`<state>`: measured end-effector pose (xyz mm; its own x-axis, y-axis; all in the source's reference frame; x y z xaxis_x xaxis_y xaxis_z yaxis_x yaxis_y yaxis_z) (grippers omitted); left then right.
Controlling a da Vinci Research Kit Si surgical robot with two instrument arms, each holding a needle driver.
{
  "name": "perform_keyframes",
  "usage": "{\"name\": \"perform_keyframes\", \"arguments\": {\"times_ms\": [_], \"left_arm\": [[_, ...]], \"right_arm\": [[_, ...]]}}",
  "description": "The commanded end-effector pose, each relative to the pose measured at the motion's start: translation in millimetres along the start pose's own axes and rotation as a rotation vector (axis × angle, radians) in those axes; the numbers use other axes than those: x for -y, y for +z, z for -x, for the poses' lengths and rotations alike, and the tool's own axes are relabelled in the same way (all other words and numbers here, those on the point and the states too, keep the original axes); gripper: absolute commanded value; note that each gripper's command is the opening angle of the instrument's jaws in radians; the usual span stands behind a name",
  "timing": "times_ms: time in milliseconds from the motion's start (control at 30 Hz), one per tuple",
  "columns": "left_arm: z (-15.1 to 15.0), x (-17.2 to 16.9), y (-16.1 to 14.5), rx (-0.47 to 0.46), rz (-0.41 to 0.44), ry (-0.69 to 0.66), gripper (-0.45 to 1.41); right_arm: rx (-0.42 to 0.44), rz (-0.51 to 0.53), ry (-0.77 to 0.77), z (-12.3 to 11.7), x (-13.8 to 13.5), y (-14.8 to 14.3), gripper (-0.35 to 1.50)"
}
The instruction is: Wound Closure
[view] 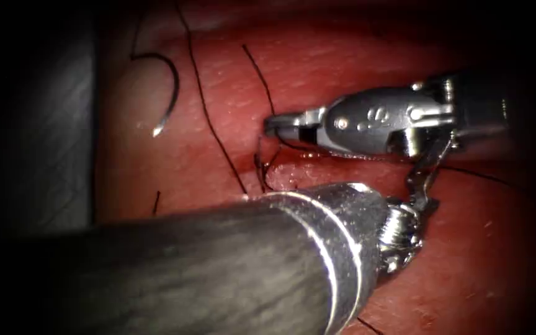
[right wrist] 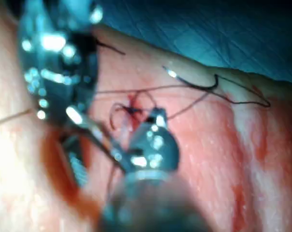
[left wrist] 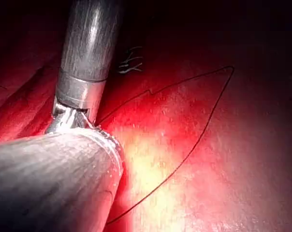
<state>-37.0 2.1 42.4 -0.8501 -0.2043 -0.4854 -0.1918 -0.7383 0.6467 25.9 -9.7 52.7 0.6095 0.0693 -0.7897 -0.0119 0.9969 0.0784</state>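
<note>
Endoscope view: curved needle (view: 167,93) lying free on the tissue (view: 317,68) at upper left of the frame, held by neither tool, tip down and not in the tissue. Right arm's tool (view: 275,124) entering from right of frame at mid-height, jaws nearly together at a short upright strand of thread (view: 203,99), apparently gripping it, though the contact is hard to confirm. Below those tips, a small tangle of thread loops (view: 267,164) at the cut, near frame centre. Left arm's tool (view: 426,177) reaching up from the broad shaft (view: 218,260) across the lower frame, slender jaws pointing upward just under the right tool's body; open or closed cannot be told, nor any hold. Long strands running from the top edge down across the tissue. Left wrist view: thread (left wrist: 204,121) laid in a wide angular loop on lit tissue.
</note>
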Motion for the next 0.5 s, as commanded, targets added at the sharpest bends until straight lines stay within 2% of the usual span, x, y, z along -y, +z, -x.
{"name": "perform_keyframes", "arguments": {"times_ms": [33,133,167,200,233,267,300,333,400,500], "left_arm": [[0.2,-0.6,0.7,0.002,-0.002,0.008,0.51],[0.5,-0.6,0.8,0.006,-0.005,0.02,0.52],[0.7,-0.7,0.9,0.011,-0.016,0.023,0.34],[0.8,-0.7,0.9,0.014,-0.022,0.027,0.29],[1.0,-0.8,0.9,0.02,-0.031,0.032,0.09],[1.0,-0.8,0.9,0.02,-0.031,0.032,0.09],[1.0,-0.9,0.9,0.022,-0.034,0.038,0.0],[1.2,-0.9,0.5,0.026,-0.036,0.044,-0.2],[1.6,-0.9,0.1,0.025,-0.035,0.051,-0.45],[2.2,-0.5,-0.4,0.015,-0.031,0.069,-0.45]], "right_arm": [[0.0,-0.004,0.003,0.2,0.2,0.5,-0.35],[-0.001,-0.002,0.006,0.3,0.1,0.4,-0.35],[0.0,-0.001,0.008,0.2,0.0,0.3,-0.35],[0.001,-0.001,0.008,0.2,0.0,0.3,-0.35],[0.0,0.001,0.01,0.2,-0.1,0.3,-0.35],[0.0,0.001,0.01,0.2,-0.1,0.3,-0.35],[0.0,0.001,0.01,0.2,-0.1,0.2,-0.35],[0.001,0.002,0.011,0.2,-0.1,0.2,-0.35],[0.001,0.001,0.012,0.2,-0.2,0.1,-0.35],[0.0,0.004,0.014,0.3,-0.3,0.0,-0.35]]}}
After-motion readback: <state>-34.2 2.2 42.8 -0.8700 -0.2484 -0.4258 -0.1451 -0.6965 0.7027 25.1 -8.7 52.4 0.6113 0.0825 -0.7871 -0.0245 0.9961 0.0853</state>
